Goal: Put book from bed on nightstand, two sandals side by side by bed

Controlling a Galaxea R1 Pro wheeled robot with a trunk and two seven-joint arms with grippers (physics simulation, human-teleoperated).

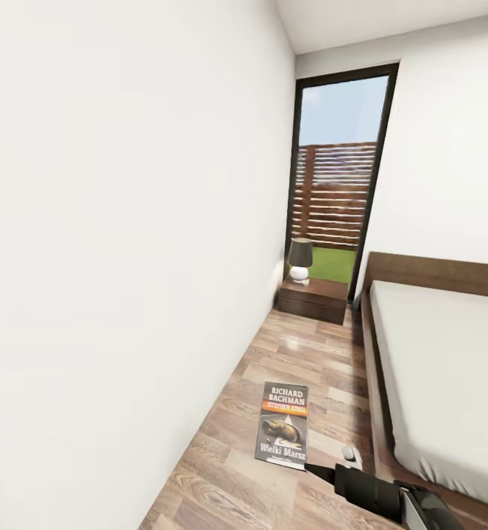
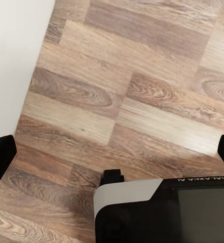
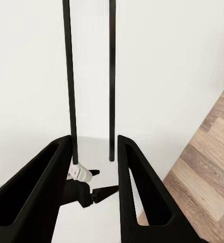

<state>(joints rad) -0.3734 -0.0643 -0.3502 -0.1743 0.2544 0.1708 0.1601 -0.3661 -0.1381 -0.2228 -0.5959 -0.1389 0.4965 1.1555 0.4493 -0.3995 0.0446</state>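
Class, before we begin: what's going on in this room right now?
The robot's right gripper appears to hold the book by a lower corner. The cover faces the head camera, above the wood floor in the aisle between the wall and the bed. Ahead, a nightstand carrying a lamp stands by the window. The left gripper hangs open over the floor.

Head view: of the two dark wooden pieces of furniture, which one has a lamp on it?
The nightstand in front of the tall window, beside the left wall: a dark-shaded lamp stands on top. The bed on the right holds a light-grey mattress instead.
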